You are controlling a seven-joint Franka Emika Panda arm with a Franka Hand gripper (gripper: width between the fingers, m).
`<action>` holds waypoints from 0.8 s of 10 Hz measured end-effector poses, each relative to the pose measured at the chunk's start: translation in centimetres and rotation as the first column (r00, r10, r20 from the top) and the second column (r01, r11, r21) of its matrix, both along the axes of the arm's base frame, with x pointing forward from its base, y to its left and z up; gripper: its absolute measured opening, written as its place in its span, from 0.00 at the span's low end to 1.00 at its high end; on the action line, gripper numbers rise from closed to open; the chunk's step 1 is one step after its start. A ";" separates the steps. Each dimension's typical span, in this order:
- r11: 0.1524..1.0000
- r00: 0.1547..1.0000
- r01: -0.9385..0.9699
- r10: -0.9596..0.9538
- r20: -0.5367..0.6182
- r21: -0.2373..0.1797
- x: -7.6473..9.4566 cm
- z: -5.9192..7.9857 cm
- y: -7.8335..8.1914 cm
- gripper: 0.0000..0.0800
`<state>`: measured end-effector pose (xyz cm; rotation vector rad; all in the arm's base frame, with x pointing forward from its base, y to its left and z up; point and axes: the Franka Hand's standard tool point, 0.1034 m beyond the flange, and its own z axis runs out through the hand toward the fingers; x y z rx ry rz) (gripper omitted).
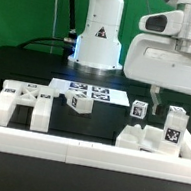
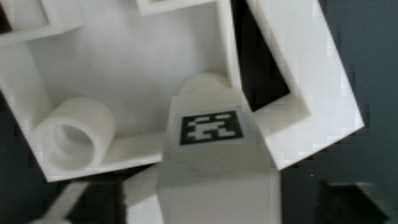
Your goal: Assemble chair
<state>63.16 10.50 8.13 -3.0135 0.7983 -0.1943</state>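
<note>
In the exterior view the white robot arm [image 1: 100,28] is cut off by the top edge. Only one dark finger [image 1: 152,95] of the white two-finger gripper [image 1: 166,100] shows clearly above the chunky white tagged block [image 1: 172,129], so how its jaws stand cannot be told. The tags on the small white cubes [image 1: 79,103] are too small to read. The wrist view is blurred, and its white plastic frame piece with a ring [image 2: 80,135] runs past the picture's edges.
</note>
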 end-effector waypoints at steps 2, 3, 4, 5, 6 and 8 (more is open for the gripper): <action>0.994 0.994 -0.112 0.112 0.011 -0.008 0.2 1.2 0.3 0.77; 0.984 0.984 -0.180 0.180 0.010 -0.014 -0.2 1.8 0.0 0.80; 0.980 0.980 -0.198 0.198 0.009 -0.014 -0.8 2.6 -0.7 0.80; 0.982 0.982 -0.190 0.190 0.009 -0.012 -1.2 3.0 -1.1 0.81; 0.982 0.982 -0.191 0.191 0.007 -0.012 -1.2 2.8 -1.0 0.81; 0.982 0.982 -0.191 0.191 0.006 -0.013 -1.3 2.7 -1.0 0.81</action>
